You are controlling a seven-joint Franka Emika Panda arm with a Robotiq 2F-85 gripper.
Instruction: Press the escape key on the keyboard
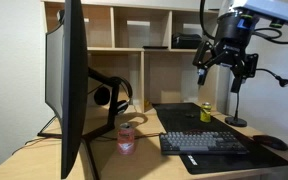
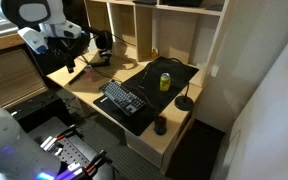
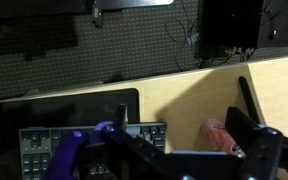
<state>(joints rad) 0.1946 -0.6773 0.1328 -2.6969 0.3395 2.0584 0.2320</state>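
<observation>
At the far left of the wooden desk point(image 1: 139, 165) stands a dark monitor point(image 1: 69, 80), seen almost edge-on in an exterior view, with black headphones point(image 1: 114, 95) just beyond it. Next comes a pink can point(image 1: 126, 137), upright on the bare wood, near the left edge of the black desk mat point(image 1: 179, 112) but apart from it. The keyboard point(image 1: 204, 143) lies flat along the front part of that mat, its left end just beside the pink can and not touching it. Behind the keyboard, further back on the mat, stands a yellow can point(image 1: 206, 112). My gripper point(image 1: 224, 72) hangs high over the bare wood between the keyboard and the pink can, well above the keyboard and the yellow can, touching nothing. My jaws are spread wide and empty; in the wrist view my fingers point(image 3: 69, 155) stand far apart at the bottom edge, with part of the keyboard and the pink can showing beyond them. To the right of the yellow can is a black stand point(image 1: 234, 120) with a round base, and at the far right a black mouse point(image 1: 274, 143) rests on the bare wood just off the mat near the keyboard's right end
</observation>
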